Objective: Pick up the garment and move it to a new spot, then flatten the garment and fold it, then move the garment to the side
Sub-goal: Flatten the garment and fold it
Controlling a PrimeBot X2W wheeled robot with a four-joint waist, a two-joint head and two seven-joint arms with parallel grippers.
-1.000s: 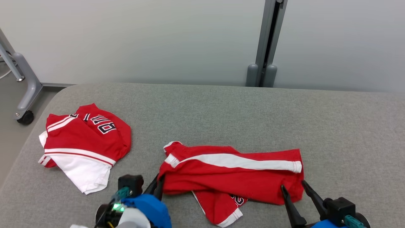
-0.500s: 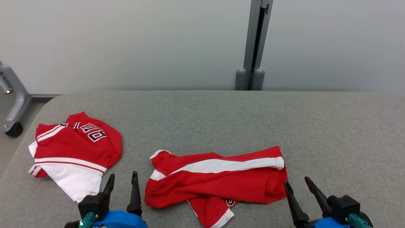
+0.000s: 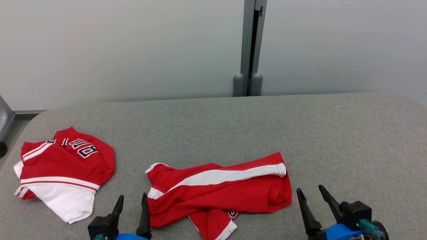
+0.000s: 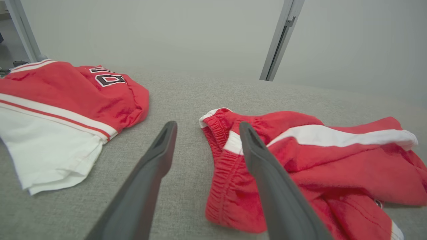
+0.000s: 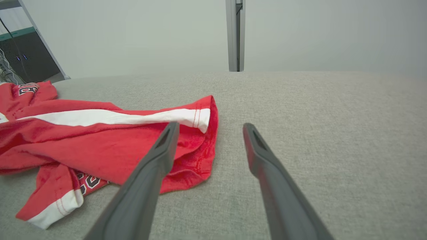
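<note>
garment [image 3: 220,196] of red cloth with a long white stripe lies bunched and creased near the front edge of the worktop [image 3: 300,133], about midway along it. its stripe runs left to right, rising slightly toward the right end. one leg with a white hem and dark lettering pokes out from under the bundle toward the front edge. nothing grips it.

left gripper [image 3: 132,196] sits at the front edge just beside the garment's left end, with its jaws spread wide and empty. in the left wrist view the elastic waistband of the garment [image 4: 317,166] shows beside the right finger of the left gripper [image 4: 207,125]; whether finger and cloth touch, i cannot tell.

right gripper [image 3: 309,188] sits at the front edge just past the garment's right end, jaws likewise spread and holding nothing. in the right wrist view the garment [image 5: 83,146] lies left of the right gripper [image 5: 210,126], with bare grey worktop between the fingers.

red and white jersey [image 3: 63,166] lies folded near the worktop's left edge, apart from the garment. grey post [image 3: 250,46] stands behind the far edge against a pale wall [image 3: 116,50].
</note>
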